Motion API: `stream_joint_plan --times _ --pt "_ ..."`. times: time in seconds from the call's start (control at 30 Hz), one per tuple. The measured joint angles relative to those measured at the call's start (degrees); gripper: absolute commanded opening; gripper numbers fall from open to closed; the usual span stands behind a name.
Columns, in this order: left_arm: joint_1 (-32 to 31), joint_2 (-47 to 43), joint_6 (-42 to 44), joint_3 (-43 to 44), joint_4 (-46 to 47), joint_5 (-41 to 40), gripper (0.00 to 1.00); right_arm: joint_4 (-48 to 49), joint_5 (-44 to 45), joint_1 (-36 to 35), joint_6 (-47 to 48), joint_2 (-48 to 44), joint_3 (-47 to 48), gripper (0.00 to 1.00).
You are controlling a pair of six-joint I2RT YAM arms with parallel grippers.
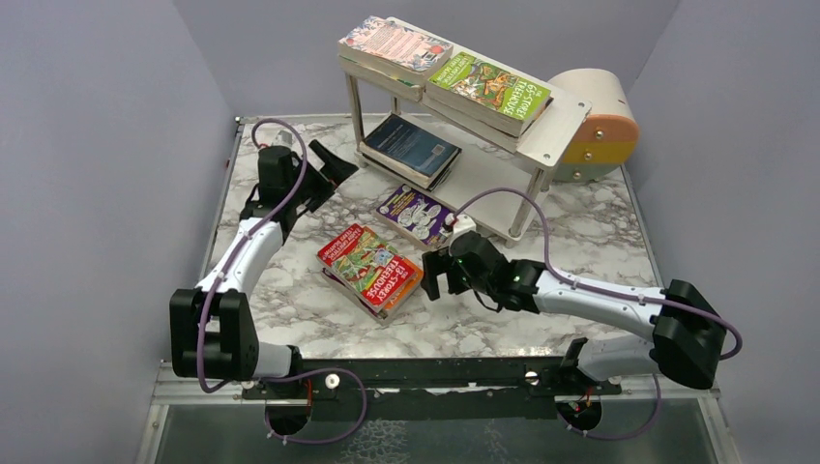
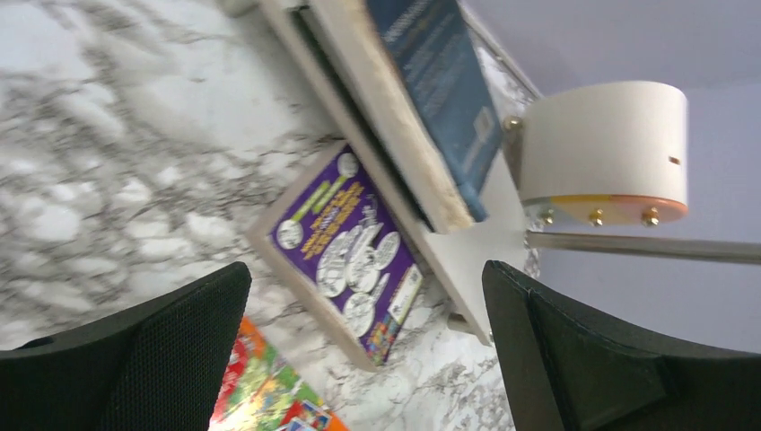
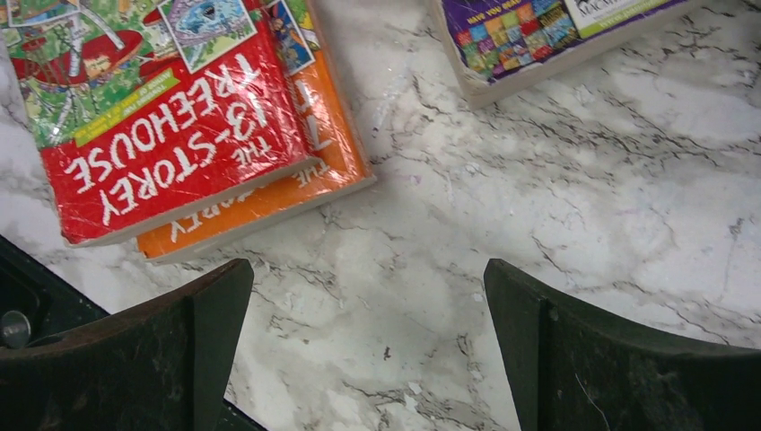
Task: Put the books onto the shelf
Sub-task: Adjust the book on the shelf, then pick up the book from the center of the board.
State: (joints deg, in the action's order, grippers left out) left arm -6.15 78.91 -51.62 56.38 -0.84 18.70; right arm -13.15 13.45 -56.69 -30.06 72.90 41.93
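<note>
Top external view shows you the shelf (image 1: 563, 124) at the back of the table with some of the books already on it: a pink-patterned book (image 1: 396, 43) and a green book (image 1: 488, 89) on the top tier, and a dark blue book (image 1: 411, 147) on the lower one. On the marble lie the purple book (image 1: 416, 215), just beside the lower board, and the red book (image 1: 370, 269) lying on an orange book (image 3: 334, 135). Your left gripper (image 1: 330, 170) hangs near the shelf's left legs with its jaws spread wide and nothing between them. Your right gripper (image 1: 441, 281) sits low, just beside the red-and-orange pile, equally spread and empty. The likely trouble is that pile: if you close on its edge, you may catch both books, or shove the glossy red one off the orange one instead of lifting it. These thin paperbacks lie flat, so a fingertip may skate over the cover. If you go for the purple book, a careless push could slide it under the lower board. An arm brushing the thin legs could shake the top stacks loose.
</note>
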Motion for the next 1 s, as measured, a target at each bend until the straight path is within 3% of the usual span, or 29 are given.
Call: stream_joint_plan --times 0.3,0.6,1.0 --pt "4.2 -3.4 1.1 -10.2 -1.7 2.2 0.99 2.9 -2.7 -0.7 0.8 7.8 4.3 1.00" --pt "6.3 -9.2 3.5 -13.0 -4.8 2.6 0.99 3.3 -3.4 -1.4 1.4 12.0 6.9 1.00" --pt "14.5 -15.1 1.8 -24.1 -5.7 5.4 0.99 3.4 -3.9 -2.4 1.4 16.5 9.6 1.00"
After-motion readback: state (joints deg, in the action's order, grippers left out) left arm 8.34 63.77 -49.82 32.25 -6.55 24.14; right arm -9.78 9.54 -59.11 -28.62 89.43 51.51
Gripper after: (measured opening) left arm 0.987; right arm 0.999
